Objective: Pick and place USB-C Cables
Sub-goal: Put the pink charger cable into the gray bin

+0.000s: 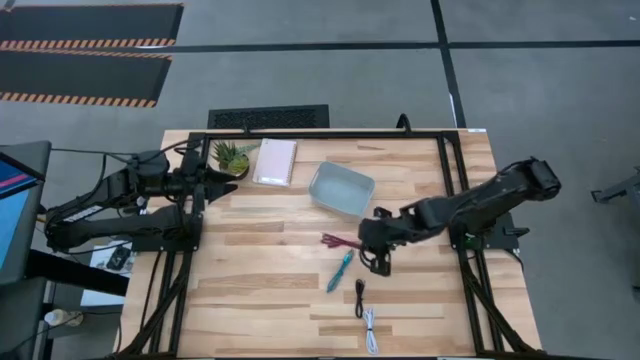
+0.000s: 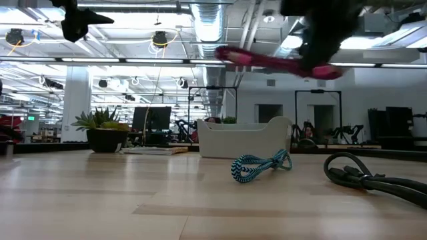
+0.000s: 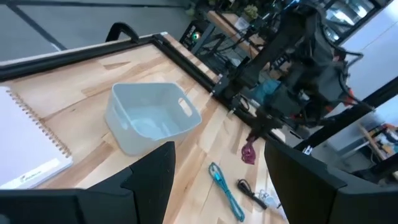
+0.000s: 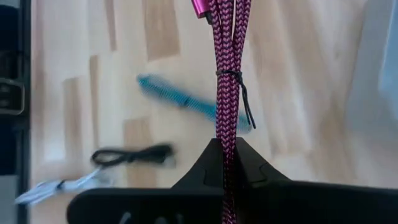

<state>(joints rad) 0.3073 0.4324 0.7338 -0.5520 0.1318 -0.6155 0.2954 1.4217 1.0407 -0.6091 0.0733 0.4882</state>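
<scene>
Pale wood-plank tabletop (image 1: 270, 280) inside a black frame, grey floor all round. Near centre, toward 1 o'clock: clear tray (image 1: 341, 188), empty. At 11 o'clock along the far edge: pale pink notebook (image 1: 275, 161), with a small green plant (image 1: 231, 156) just beside it at its 9 o'clock. Right gripper (image 1: 372, 251) just at 5 o'clock of the tray, fingers (image 4: 205, 171) pressed together on the maroon-pink cable (image 4: 227, 81), bundle lifted clear of the wood and hanging roughly level in the low view (image 2: 267, 61), free end reaching toward 9 o'clock from the gripper. Teal cable (image 1: 339, 271) flat on the boards at 7 o'clock of the right gripper, near but apart. Black cable (image 1: 359, 297) just beyond it toward 6 o'clock, and white cable (image 1: 370, 331) closer still to the near edge, touching or nearly touching the black one. Left gripper (image 1: 222, 182) parked at 9 o'clock by the plant, fingers (image 3: 152, 177) spread apart, nothing between them.
</scene>
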